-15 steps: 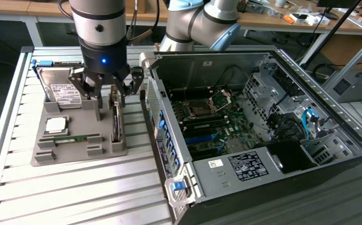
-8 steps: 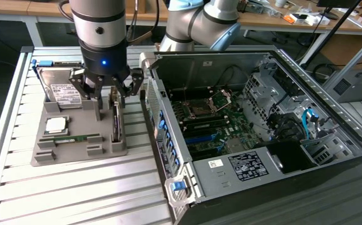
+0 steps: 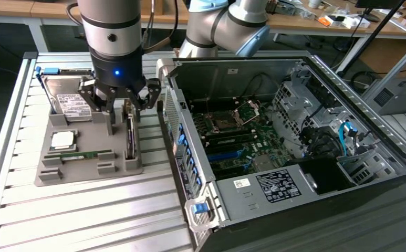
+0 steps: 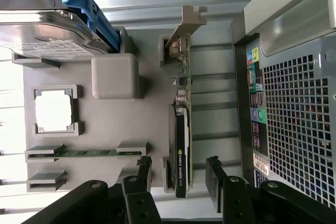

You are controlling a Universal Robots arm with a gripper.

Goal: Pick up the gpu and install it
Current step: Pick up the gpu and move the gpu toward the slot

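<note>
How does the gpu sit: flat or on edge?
On edge: the gpu stands upright in a slot of the grey holder.

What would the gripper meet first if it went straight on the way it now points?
Most likely the gpu: the open gripper hangs over it, a finger to each side. The fingertips may reach the gray holder first; depth is unclear.

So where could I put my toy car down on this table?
The table's bare slats bordered by the grey tray and the computer case are free. The tray is crowded with parts, and the open jaws hang over the gpu.
</note>
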